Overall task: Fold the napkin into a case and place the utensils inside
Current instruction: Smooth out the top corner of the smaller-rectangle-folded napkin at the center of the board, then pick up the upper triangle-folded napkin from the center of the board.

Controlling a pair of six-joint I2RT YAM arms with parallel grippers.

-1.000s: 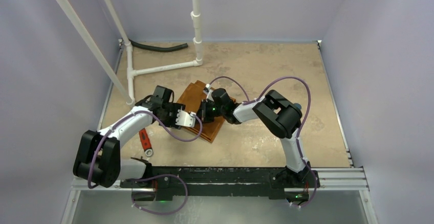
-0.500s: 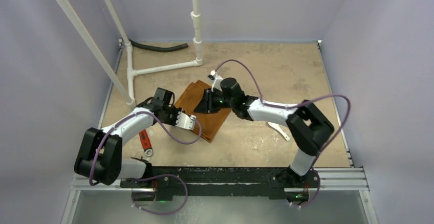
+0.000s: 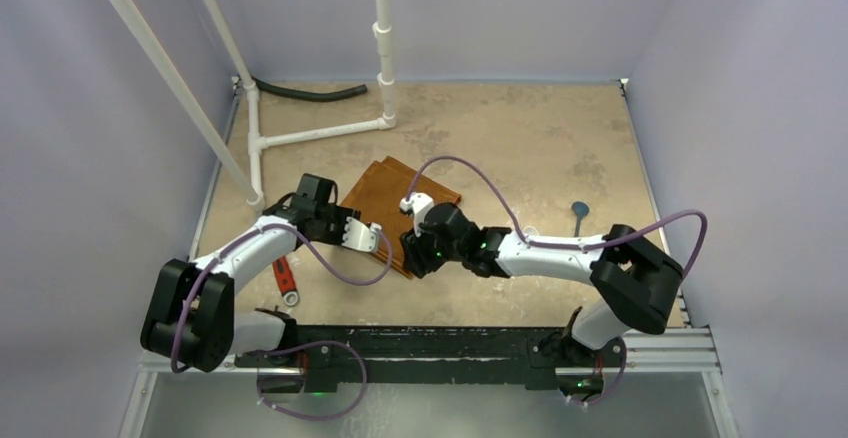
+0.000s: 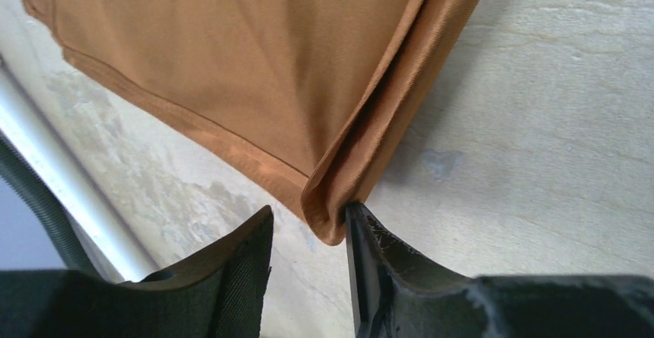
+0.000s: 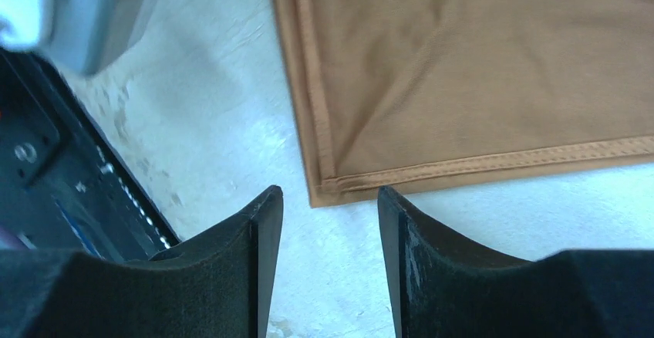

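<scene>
The rust-orange napkin [image 3: 382, 198] lies folded flat into a long rectangle on the tan table [image 3: 520, 138], running diagonally from its far end toward the arms. The left gripper [image 3: 365, 236] sits at the napkin's left long edge; in the left wrist view its 2 fingers stand apart with the napkin's folded corner [image 4: 328, 214] poking into the gap, against the right-hand finger and clear of the other, so nothing is pinched. The right gripper [image 3: 413, 261] is low at the napkin's near corner; in the right wrist view its jaws are also apart, and the hemmed corner [image 5: 320, 191] lies flat on the table just ahead of the gap, not between the fingers. 1 grey-blue utensil [image 3: 578, 220] with a round teal end lies on the table well to the right of the napkin, beside the right arm's elbow. A red-handled tool [image 3: 284, 276] lies under the left arm. A white pipe frame [image 3: 320, 134] and a black hose [image 3: 300, 91] sit at the far left.
</scene>
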